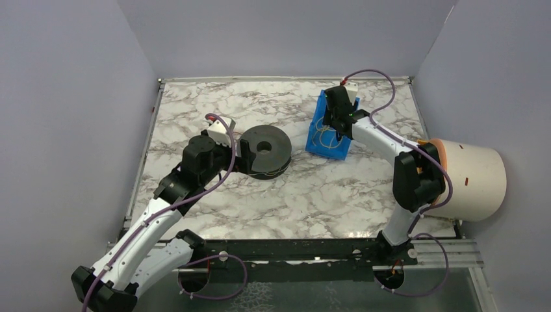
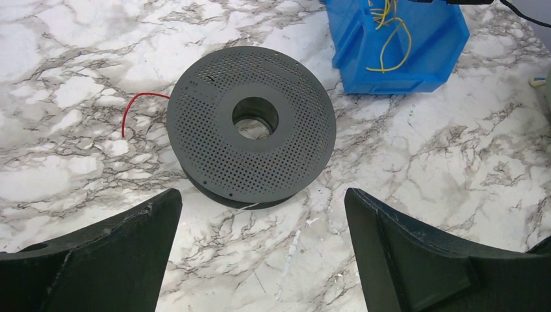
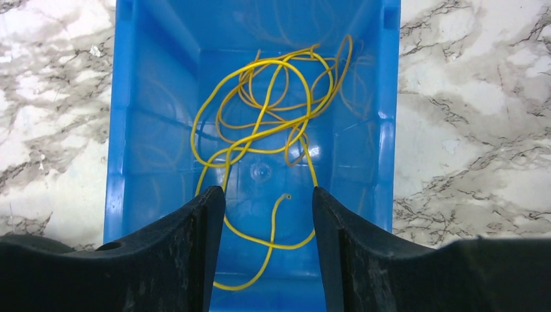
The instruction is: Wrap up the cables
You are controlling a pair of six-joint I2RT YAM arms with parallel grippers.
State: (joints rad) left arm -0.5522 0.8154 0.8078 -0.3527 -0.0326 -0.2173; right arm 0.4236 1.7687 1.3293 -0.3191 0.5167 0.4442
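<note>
A dark grey perforated spool [image 1: 265, 149] lies flat on the marble table; it also shows in the left wrist view [image 2: 251, 125]. A red cable end [image 2: 133, 107] sticks out from its left side. My left gripper [image 1: 245, 156] is open and empty just left of the spool; in its wrist view [image 2: 263, 221] the spool lies just beyond the fingertips. A tangled yellow cable [image 3: 273, 123] lies in a blue bin [image 1: 321, 123]. My right gripper [image 1: 338, 127] is open over the bin, its fingers [image 3: 195, 247] straddling the cable's loose end [image 3: 276, 214].
A large cream cylinder [image 1: 471, 179] stands at the table's right edge beside the right arm. Grey walls close the left, back and right. The blue bin [image 2: 448, 39] sits to the right of the spool, beyond it.
</note>
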